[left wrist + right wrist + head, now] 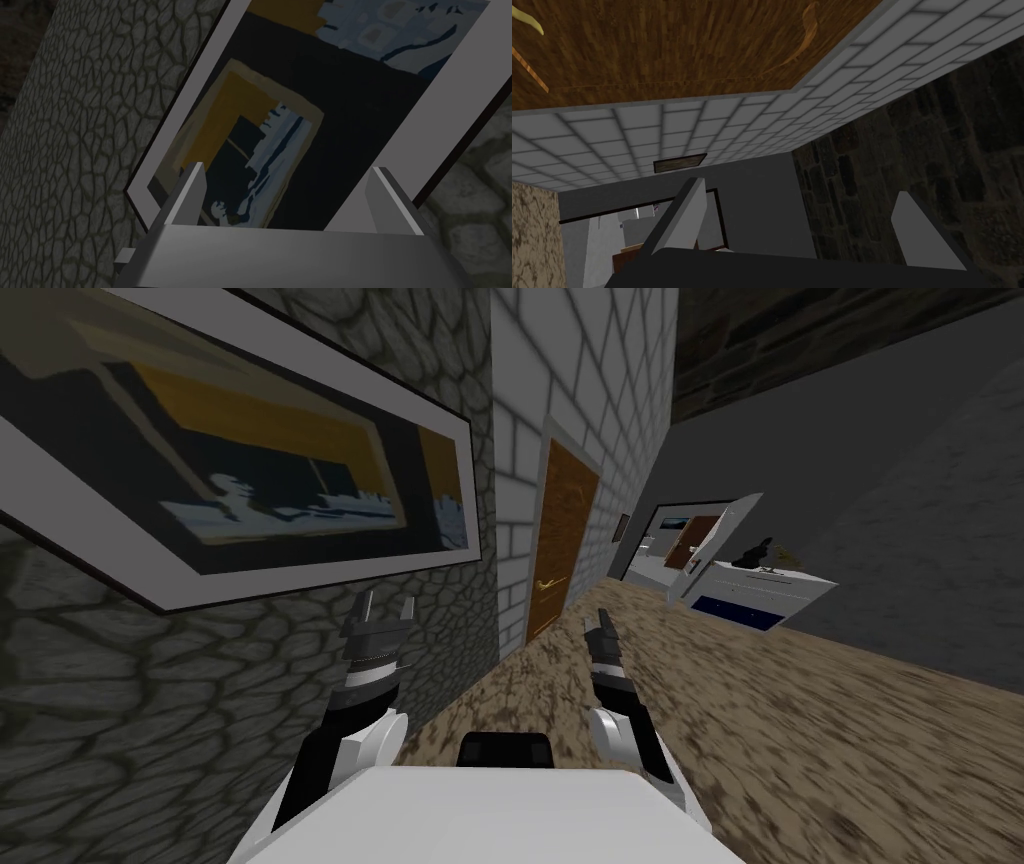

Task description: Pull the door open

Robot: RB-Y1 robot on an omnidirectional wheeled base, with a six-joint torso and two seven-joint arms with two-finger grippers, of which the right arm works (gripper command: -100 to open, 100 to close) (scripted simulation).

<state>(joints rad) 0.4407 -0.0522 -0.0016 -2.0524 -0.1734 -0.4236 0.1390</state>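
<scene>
1 brown door [562, 543], wood-grain face, tall rectangle, shut flush in a grey frame set in the white brick wall [585, 378]. It sits ahead of me on my left side of the hallway, past the corner where the rough cobbled stone wall [150, 718] ends. 1 curved gold handle [549, 584] on its face, below mid-height, near the edge closer to me. The right wrist view shows the same door panel, with long streaky grain and grey trim against white bricks.

My right pincer [603, 623] is held out ahead over the floor [820, 728], well apart from the door and touching nothing. Its 2 blade fingers [684, 215] stand spread with nothing between them. My left pincer [380, 610] is up near the stone wall, just under 1 big framed picture [230, 458] with a wide white border and a thin dark edge. Its 2 fingers are also spread, holding nothing.

Floor is mottled brown, speckled. 1 small dark frame [622, 526] hangs on the brick wall past the door. Farther down, 1 white door leaf [722, 538] stands swung open at a doorway. Beside it, 1 white counter [800, 585] with a dark blue front panel carries 1 dark irregular object [755, 553]; cannot tell what it is.
</scene>
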